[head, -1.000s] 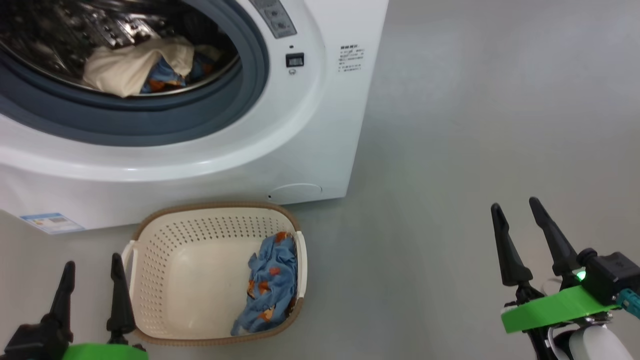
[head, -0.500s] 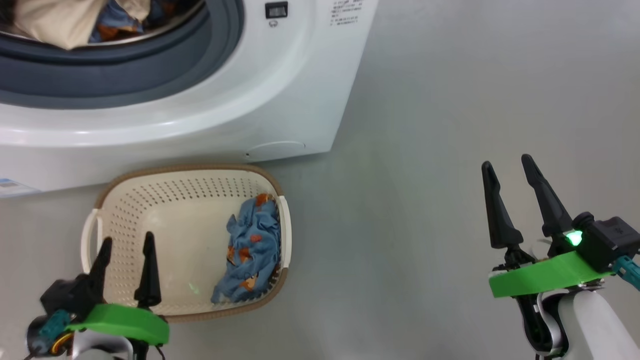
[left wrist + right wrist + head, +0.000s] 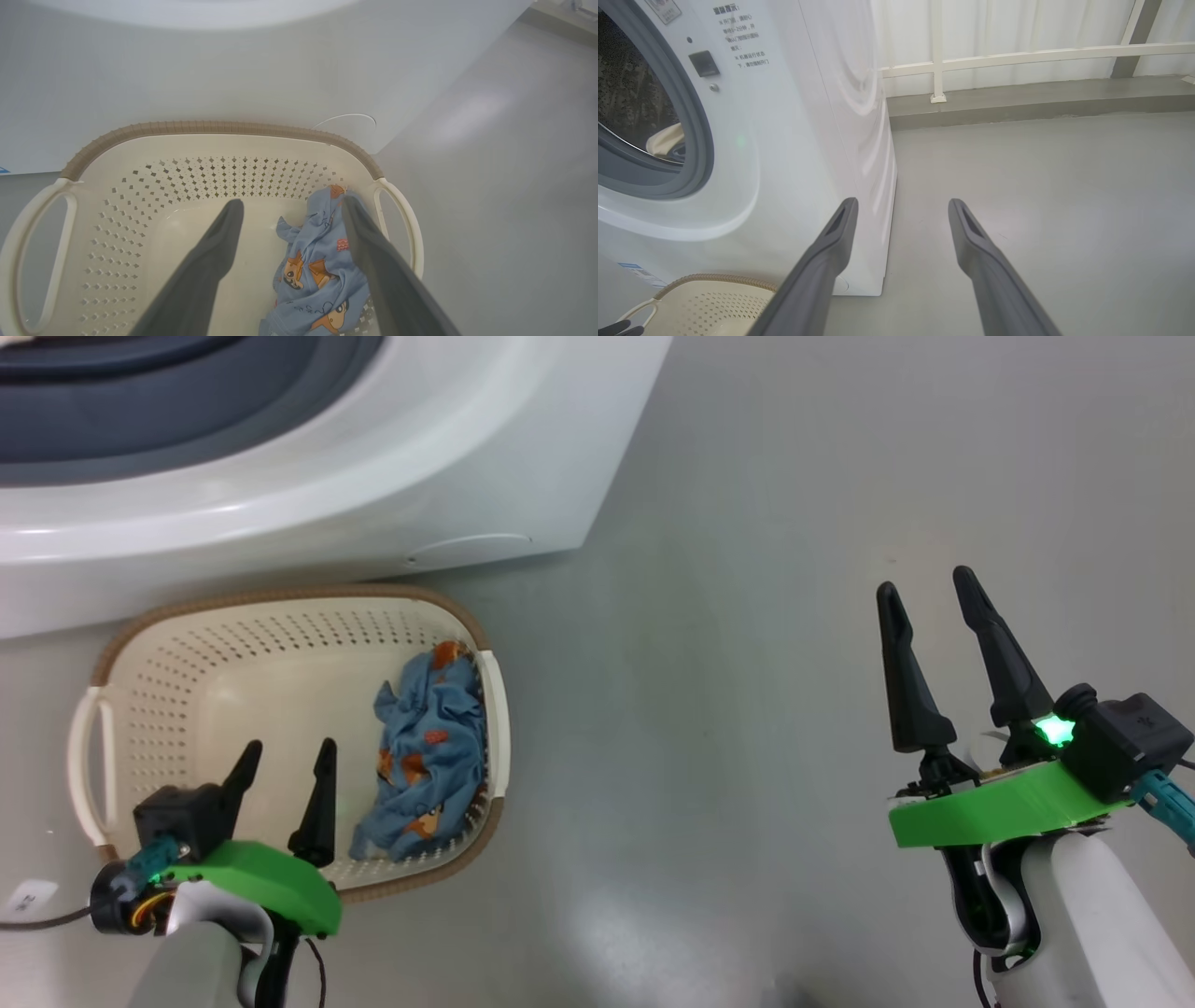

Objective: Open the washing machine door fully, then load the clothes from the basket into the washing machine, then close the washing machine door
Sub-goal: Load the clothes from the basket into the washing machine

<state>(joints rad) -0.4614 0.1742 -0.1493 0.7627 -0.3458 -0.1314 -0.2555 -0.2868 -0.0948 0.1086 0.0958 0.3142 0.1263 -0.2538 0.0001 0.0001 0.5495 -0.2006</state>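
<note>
Hovering over the basket (image 3: 280,595) beside the clothes (image 3: 425,756), your left end effector (image 3: 290,744) gapes empty; your right end effector (image 3: 923,579), equally spread, holds nothing.

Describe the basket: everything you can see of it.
The basket is a small cream rectangular tub, plastic by its look, with rounded corners, perforated walls, a brown ribbed rim and a cream loop handle at each short end. It stands upright on the grey floor, close in front of the washing machine. One crumpled blue garment with orange prints lies against its right wall; the rest of the bottom is bare. The open left hand hovers over its near side, no contact visible.
</note>
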